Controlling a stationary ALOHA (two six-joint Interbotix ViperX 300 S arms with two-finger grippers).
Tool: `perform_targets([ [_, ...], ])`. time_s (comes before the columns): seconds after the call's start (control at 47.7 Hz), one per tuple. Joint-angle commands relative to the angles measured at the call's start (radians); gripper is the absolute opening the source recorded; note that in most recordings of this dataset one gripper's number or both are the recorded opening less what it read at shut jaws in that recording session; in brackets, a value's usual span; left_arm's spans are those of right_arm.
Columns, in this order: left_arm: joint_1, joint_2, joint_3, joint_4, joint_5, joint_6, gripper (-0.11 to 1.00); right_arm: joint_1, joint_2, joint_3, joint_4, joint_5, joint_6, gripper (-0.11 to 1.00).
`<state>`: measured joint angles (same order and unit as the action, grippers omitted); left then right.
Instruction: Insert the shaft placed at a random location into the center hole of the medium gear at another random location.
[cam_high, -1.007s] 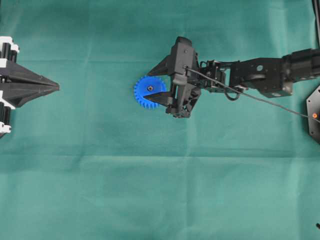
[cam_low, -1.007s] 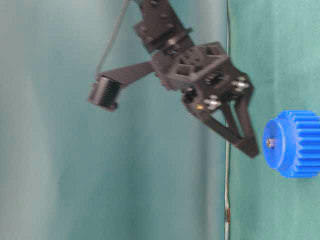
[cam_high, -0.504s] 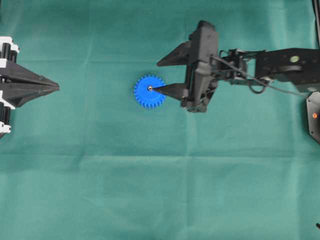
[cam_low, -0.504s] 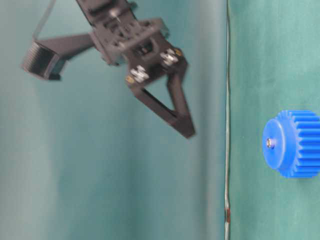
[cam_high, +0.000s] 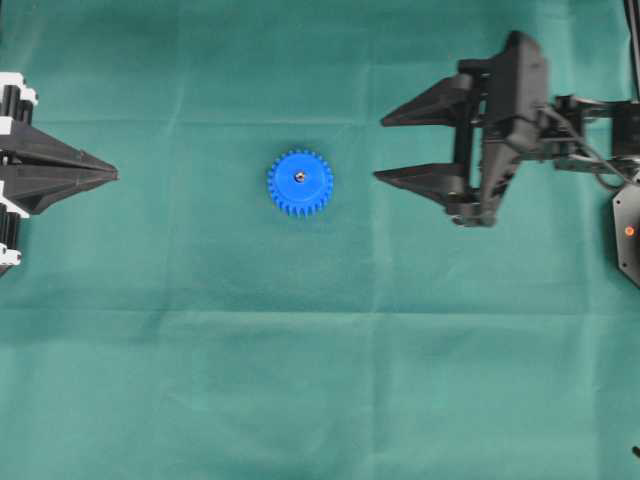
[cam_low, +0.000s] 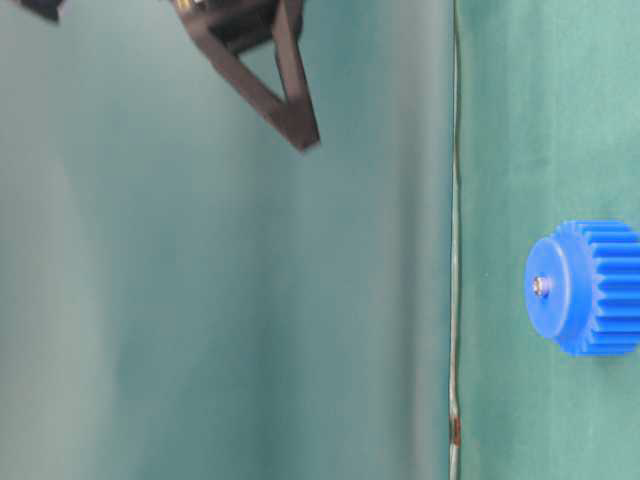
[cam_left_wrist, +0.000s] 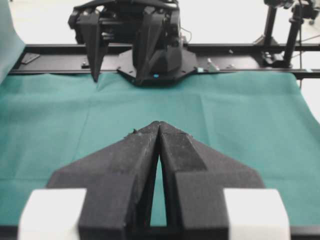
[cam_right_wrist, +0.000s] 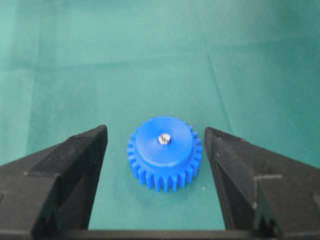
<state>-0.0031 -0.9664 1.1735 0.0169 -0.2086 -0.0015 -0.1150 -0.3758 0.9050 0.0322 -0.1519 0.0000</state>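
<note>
Right gripper (cam_high: 381, 150) has pulled back from the medium gear (cam_high: 300, 183) toward the right edge and risen (fingers no longer overlapping it), now well apart; the shaft (cam_high: 299, 177) is uncovered in overhead view.

no readable text, labels, brands or numbers in any view

This is a robotics lab or test bench, not a home or shop. A creased green cloth (cam_high: 320, 380) covers the whole surface, a plain backdrop. In the left wrist view a black metal rail (cam_left_wrist: 250, 49) runs along the far edge of the cloth, the opposite arm's black base (cam_left_wrist: 157, 65) is fixed to it, and black stands (cam_left_wrist: 292, 30) with clamps rise behind against a bright, pale wall. A thin cable (cam_low: 455, 250) runs across the table-level view.
</note>
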Motion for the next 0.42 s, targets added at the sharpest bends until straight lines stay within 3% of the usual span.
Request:
perform_targets([
  [0.0, -0.002, 0.002, -0.018, 0.002, -0.005, -0.002, 0.00, -0.002, -0.063, 0.018, 0.003, -0.008, -0.005, 0.79],
  [0.399, -0.002, 0.003, -0.018, 0.002, -0.005, 0.000, 0.00, 0.000, -0.233, 0.120, 0.002, -0.003, -0.005, 0.79],
])
